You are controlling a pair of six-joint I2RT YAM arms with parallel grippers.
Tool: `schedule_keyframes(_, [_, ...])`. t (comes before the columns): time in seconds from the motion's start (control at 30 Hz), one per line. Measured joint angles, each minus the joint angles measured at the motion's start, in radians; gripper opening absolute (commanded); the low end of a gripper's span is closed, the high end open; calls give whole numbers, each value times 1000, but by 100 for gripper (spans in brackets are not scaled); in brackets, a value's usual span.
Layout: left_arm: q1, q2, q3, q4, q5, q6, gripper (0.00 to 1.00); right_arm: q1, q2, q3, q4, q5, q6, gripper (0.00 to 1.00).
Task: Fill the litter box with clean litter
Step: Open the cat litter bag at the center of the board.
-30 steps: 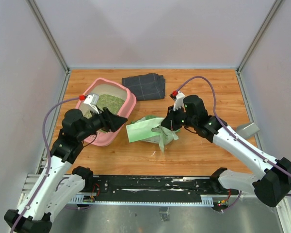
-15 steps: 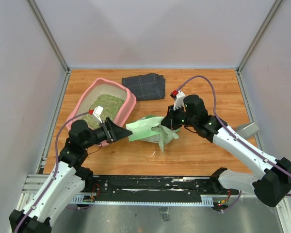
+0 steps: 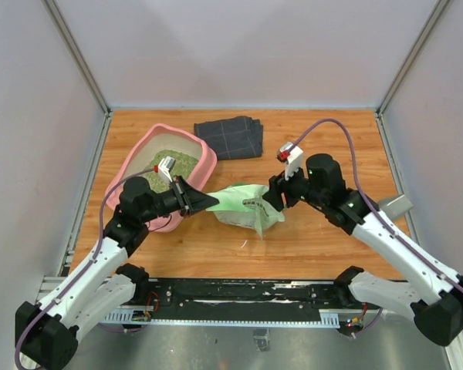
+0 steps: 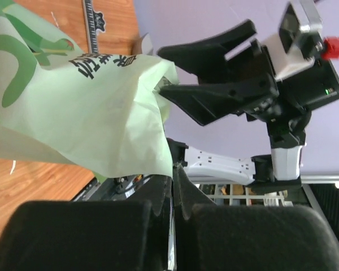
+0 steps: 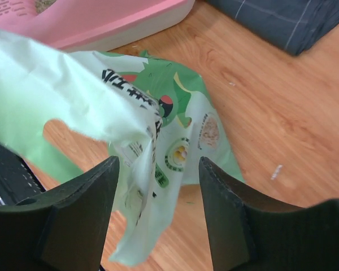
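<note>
Left gripper is clenched; right gripper stands released, fingers apart. Pink litter box lies at far left. Just beside it is the green bag, one edge pinched by the left gripper. The other edge hangs between the right fingers. Clean litter lies in the box. I judge it loose, and the bag thin and slippery: grip folded edges.

— What do we see on the wooden table?
— A crumpled green-and-white printed bag near its middle, a dark grey folded cloth farther back.
— And at the right edge?
— We make out a grey metal object.
</note>
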Motion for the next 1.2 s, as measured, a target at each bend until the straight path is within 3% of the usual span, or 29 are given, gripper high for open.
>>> schedule_keyframes(0.3, [-3, 40, 75, -25, -63, 11, 2, 0, -244, -35, -81, 51, -283, 59])
schedule_keyframes(0.53, [-5, 49, 88, -39, -76, 19, 3, 0, -200, -76, -56, 70, -349, 51])
schedule_keyframes(0.77, [-5, 49, 91, -42, -83, 25, 0, 0, -144, -80, 27, 77, -406, 51])
schedule_keyframes(1.03, [-5, 88, 143, -62, -71, 41, 0, 0, -80, -84, 50, 50, -469, 65])
schedule_keyframes(1.2, [-5, 151, 214, -99, -58, 71, 0, 0, -111, -122, 29, -64, -480, 76])
